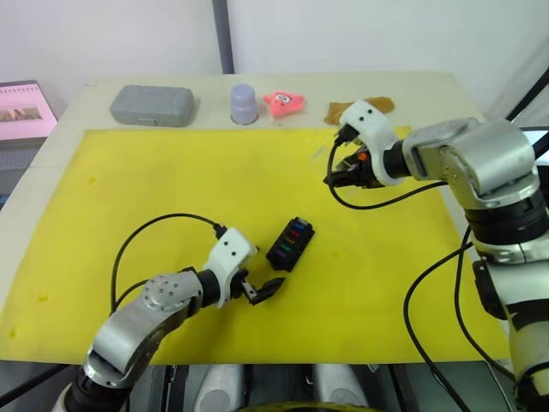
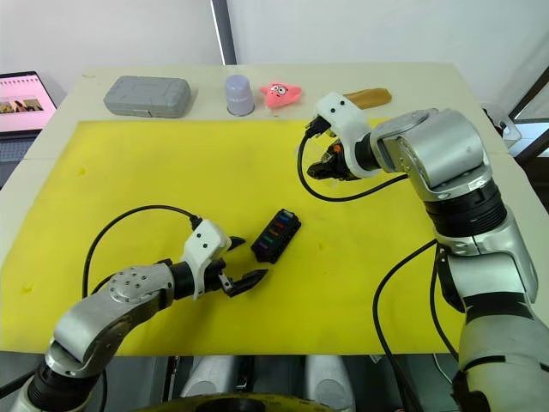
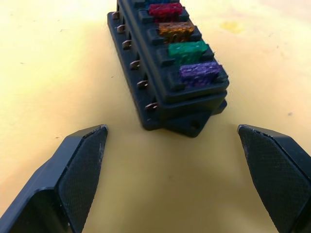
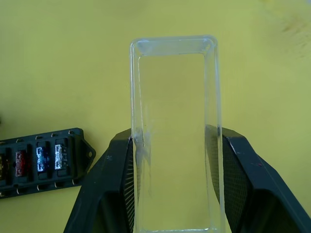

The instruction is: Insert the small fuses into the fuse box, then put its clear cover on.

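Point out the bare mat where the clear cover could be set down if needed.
Bare yellow mat lies between the grey case and the left end effector, and to the right of the fuse box, below the right end effector. It is crowded around the fuse box and along the back edge near the pink toy.

Mat (image 1: 171, 197) spread on counter (image 1: 51, 154). Fuse box (image 1: 290, 244) near mat centre, small fuses (image 3: 187, 51) seated in its slots. Left hand (image 1: 261, 290) just in front-left of box, apart from it. Right hand (image 1: 336, 178) behind-right, well apart, clear cover (image 4: 175, 131) between its fingers. Case (image 1: 152, 105), cup (image 1: 244, 104), toy (image 1: 284, 102) in row behind mat.
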Robot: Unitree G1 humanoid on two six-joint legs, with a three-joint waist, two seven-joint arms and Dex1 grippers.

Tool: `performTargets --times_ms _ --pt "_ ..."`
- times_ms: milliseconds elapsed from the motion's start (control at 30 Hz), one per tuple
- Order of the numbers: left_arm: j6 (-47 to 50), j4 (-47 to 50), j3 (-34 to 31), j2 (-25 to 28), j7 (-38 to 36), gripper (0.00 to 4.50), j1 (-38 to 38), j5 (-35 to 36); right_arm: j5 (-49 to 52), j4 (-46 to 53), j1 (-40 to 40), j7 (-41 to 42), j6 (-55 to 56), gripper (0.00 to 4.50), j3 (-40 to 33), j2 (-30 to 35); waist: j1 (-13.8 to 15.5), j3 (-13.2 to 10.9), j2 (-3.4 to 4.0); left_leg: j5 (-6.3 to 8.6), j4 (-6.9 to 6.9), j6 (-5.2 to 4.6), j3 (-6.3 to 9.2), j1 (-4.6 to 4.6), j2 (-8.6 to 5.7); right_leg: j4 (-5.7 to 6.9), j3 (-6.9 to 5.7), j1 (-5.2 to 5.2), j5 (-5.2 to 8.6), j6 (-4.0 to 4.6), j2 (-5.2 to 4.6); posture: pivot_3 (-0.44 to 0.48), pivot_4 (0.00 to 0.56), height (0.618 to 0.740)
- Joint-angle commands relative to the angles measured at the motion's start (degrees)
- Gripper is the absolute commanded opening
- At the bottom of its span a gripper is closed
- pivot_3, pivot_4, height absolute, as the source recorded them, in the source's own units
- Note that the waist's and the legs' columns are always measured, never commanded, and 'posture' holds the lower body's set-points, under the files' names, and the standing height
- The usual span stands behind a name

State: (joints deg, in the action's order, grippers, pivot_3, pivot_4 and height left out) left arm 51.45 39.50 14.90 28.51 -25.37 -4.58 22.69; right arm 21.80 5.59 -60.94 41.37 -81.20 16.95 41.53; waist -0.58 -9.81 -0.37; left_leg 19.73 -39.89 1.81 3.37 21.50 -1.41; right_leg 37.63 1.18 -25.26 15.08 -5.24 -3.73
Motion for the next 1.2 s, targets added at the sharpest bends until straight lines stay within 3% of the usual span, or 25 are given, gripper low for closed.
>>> performTargets --times_ms 33,700,800,833,900,1100,1200 --pt "0.2 0.5 3.6 -1.6 2.6 4.50 0.6 -2.3 0.7 2.1 -0.5 -0.3 0.5 1.68 -2.3 -0.1 0.0 0.0 0.00 0.00 0.00 0.00 0.00 0.00 0.00 0.00 0.00 0.00 0.00 0.00 0.00 0.000 0.150 0.740" --pt "-2.7 -7.8 7.1 -13.1 12.1 4.50 -1.2 -11.6 1.8 3.2 0.0 -1.6 -0.3 1.68 -3.1 0.3 1.2 0.0 0.01 0.04 -0.07 -0.07 0.01 -0.05 -0.08 -0.04 -0.03 0.14 0.00 -0.01 -0.03 0.000 0.150 0.740" --pt "-3.2 -8.0 6.9 -13.2 11.6 3.67 -0.9 -11.7 2.0 3.4 0.2 -1.7 -0.3 1.68 -3.1 0.5 1.3 0.0 0.01 0.00 -0.08 -0.01 0.00 -0.05 -0.09 -0.05 -0.05 0.15 -0.01 -0.01 -0.04 0.000 0.150 0.740" --pt "-3.3 -8.0 6.7 -13.1 11.3 3.11 -0.7 -11.7 2.0 3.5 0.2 -1.7 -0.3 1.68 -3.1 0.6 1.3 0.0 0.01 0.00 -0.08 -0.01 0.00 -0.05 -0.09 -0.06 -0.06 0.15 -0.01 -0.01 -0.04 0.000 0.150 0.740" --pt "-3.4 -7.7 6.1 -12.4 10.2 2.53 -0.5 -11.3 2.1 3.6 0.3 -1.5 -0.1 1.68 -3.1 0.7 1.3 0.0 0.01 0.00 -0.08 -0.01 0.00 -0.05 -0.08 -0.06 -0.07 0.15 -0.01 -0.01 -0.04 0.000 0.150 0.740" --pt "-6.8 -8.5 1.7 -4.4 -1.4 2.53 -2.3 -6.8 3.7 7.2 2.8 4.0 4.7 1.68 -1.6 4.5 1.2 0.0 0.01 0.01 -0.04 -0.02 0.03 -0.04 -0.04 -0.07 -0.11 0.12 0.00 -0.01 0.02 0.000 0.150 0.740" --pt "-14.1 -13.3 -0.4 2.9 -13.1 2.53 -5.1 -4.6 3.9 11.3 5.9 10.7 11.3 1.68 1.0 9.5 0.9 0.0 0.01 0.02 0.00 -0.04 0.01 -0.04 -0.01 -0.12 -0.15 0.10 0.00 0.00 0.07 0.000 0.150 0.740"
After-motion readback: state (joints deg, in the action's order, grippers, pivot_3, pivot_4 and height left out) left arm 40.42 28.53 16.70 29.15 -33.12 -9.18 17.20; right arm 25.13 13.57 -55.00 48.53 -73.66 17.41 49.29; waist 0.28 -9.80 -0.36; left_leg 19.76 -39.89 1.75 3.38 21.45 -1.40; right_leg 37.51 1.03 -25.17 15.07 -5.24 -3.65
